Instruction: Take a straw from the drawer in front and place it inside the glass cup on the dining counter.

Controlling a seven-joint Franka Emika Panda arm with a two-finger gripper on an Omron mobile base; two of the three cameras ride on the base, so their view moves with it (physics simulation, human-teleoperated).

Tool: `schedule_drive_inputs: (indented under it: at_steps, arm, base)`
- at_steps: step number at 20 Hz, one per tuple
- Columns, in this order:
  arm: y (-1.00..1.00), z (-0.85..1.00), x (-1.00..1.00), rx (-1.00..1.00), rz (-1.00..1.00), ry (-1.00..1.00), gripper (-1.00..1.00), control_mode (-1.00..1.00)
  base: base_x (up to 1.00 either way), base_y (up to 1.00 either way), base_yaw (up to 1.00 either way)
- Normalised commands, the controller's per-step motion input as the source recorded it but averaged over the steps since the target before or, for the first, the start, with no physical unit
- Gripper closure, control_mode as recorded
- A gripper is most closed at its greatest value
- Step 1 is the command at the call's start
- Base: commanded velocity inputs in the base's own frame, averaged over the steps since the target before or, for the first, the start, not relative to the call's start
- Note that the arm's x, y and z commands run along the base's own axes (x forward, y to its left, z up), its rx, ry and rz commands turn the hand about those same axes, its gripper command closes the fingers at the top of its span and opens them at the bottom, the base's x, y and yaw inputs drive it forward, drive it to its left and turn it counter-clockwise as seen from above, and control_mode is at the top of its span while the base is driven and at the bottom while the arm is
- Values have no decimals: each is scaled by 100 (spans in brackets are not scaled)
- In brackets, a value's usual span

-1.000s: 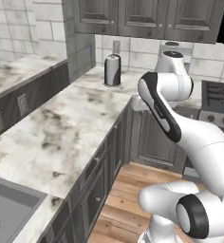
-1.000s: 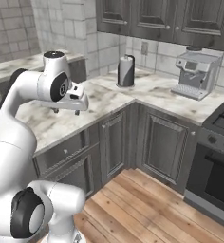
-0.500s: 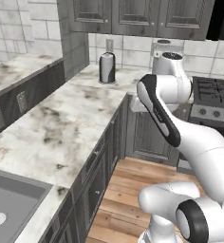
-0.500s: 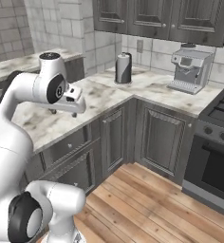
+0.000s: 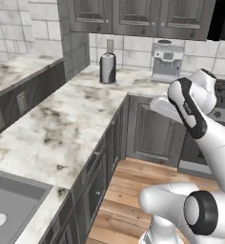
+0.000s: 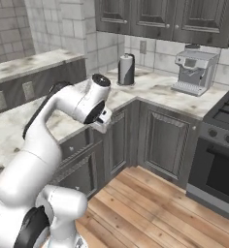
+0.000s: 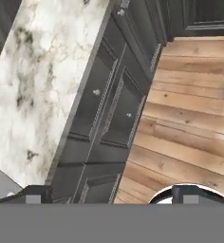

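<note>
The white arm holds its pincer above the edge of the white-and-grey marbled worktop surface, looking down at a slant. In the hand view the two small dark finger tips rise at the bottom, set wide apart with nothing between them, so the pincer is released and carries nothing. In the right base view the hand hangs just over the front edge of the surface, above the dark-grey cabinet fronts.

Directly below the pincer, the hand view shows a run of dark-grey moulded drawer fronts with small pale knobs, all flush with the cabinets beside them and shut; which of them holds the straw cannot be told. Beside them lies the plank floor of warm brown wood.

In the far corner of the surface stands a tall silvery canister with a dark top, and near it, further along the back wall, a grey coffee machine. A black oven with a hob sits at the right of the right base view. A grey sink basin is set into the surface at the lower left of the left base view.

No brand, label or writing can be read on anything.
</note>
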Motion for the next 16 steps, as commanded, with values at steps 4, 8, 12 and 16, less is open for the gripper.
schedule_drive_inputs:
  at_steps: [4,8,12,16]
  arm:
    - [-74,-76,14,51,-4,0,-100,-100]
    - [-51,-78,21,48,-2,0,-100,-100]
    - [-13,-76,26,35,0,0,-100,-100]
    - [6,-59,30,19,0,-3,-100,-100]
  base:
    - [0,0,0]
    - [0,0,0]
    - [0,0,0]
    - [0,0,0]
